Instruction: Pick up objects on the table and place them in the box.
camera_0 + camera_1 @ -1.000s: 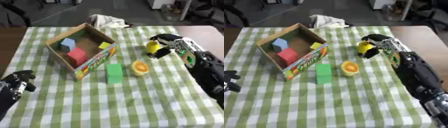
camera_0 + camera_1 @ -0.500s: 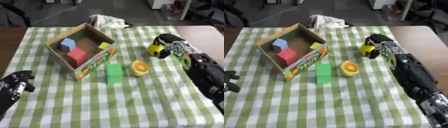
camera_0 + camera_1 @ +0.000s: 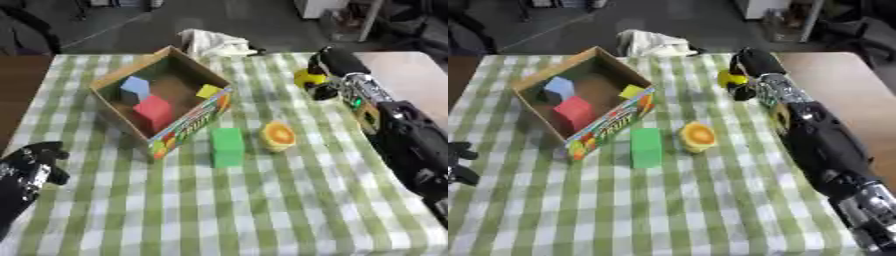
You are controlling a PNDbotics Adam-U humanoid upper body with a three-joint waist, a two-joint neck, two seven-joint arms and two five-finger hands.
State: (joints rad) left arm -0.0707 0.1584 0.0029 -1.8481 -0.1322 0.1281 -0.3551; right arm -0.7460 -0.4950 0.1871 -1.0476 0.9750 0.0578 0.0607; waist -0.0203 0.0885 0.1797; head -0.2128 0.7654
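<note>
My right hand point(image 3: 331, 66) has its fingers curled round a small yellow object point(image 3: 307, 78) at the table's far right. A green block point(image 3: 227, 146) lies in the middle, beside an orange half point(image 3: 278, 136). The open cardboard box point(image 3: 192, 121) stands at the left centre; inside are a blue block point(image 3: 135, 88), a red block point(image 3: 154, 111) and a small yellow piece point(image 3: 208, 91). My left hand point(image 3: 31, 166) rests at the lower left, fingers open and holding nothing.
A green-and-white checked cloth point(image 3: 262, 210) covers the table. A crumpled white cloth point(image 3: 213, 43) lies at the far edge behind the box. Bare wooden tabletop point(image 3: 411, 70) shows at the right.
My right hand has closed its fingers round the yellow object and shifted slightly toward the far side. The left hand has stayed still.
</note>
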